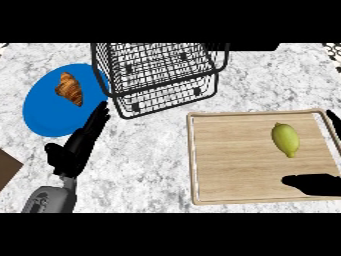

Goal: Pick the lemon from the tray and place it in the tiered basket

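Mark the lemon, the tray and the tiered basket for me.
lemon [285,139], head view, middle of the fruit.
tray [232,165], head view, bare wooden floor left of the lemon.
tiered basket [160,70], head view, wire mesh of its upper tier.

Lemon [285,139] lies on the tray [232,165], right hand [328,184] open beside it.

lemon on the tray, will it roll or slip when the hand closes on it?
The lemon is oval with tapered ends, so it would probably roll sideways if nudged. It looks rigid with smooth skin and may slide in the right hand. The tray rim should contain it.
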Robot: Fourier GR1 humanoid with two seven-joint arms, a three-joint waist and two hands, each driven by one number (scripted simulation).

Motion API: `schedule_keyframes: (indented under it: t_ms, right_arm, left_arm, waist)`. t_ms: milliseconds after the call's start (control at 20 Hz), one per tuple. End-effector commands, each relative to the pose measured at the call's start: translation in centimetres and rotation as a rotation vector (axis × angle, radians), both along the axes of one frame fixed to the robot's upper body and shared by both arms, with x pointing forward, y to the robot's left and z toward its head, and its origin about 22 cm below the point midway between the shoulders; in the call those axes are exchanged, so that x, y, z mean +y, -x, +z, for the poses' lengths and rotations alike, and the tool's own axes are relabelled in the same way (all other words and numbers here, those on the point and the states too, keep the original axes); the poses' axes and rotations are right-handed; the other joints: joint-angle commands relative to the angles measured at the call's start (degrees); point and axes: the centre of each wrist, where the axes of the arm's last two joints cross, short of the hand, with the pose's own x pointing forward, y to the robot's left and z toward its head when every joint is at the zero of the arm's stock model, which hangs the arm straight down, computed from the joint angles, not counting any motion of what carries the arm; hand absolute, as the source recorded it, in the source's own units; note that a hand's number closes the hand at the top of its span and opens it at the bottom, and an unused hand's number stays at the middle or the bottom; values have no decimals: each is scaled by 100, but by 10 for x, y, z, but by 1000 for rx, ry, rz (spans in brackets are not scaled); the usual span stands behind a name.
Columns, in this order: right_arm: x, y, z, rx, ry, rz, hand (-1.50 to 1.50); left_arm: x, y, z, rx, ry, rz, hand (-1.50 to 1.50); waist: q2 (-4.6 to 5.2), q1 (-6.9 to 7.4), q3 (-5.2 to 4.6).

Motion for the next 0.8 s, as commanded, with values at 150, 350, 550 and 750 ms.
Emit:
schedule_keyframes:
  t_ms: [150,350,550,750]
  right_arm:
    - [19,-7,-40,33,-22,-50,-150]
    - [14,-21,-55,52,-22,-41,-150]
    - [17,-17,-65,34,-26,-9,-150]
    - [-7,-20,-77,63,-49,-2,-150]
  left_arm:
    - [13,4,-8,4,-1,2,0]
    - [-7,10,11,0,1,-1,0]
    - [-13,2,-3,13,-6,9,0]
    - [1,20,7,-8,-3,11,0]
  waist:
    - [0,-6,-1]
    - [-3,6,1]
    - [-2,-13,0]
    - [-5,-1,1]
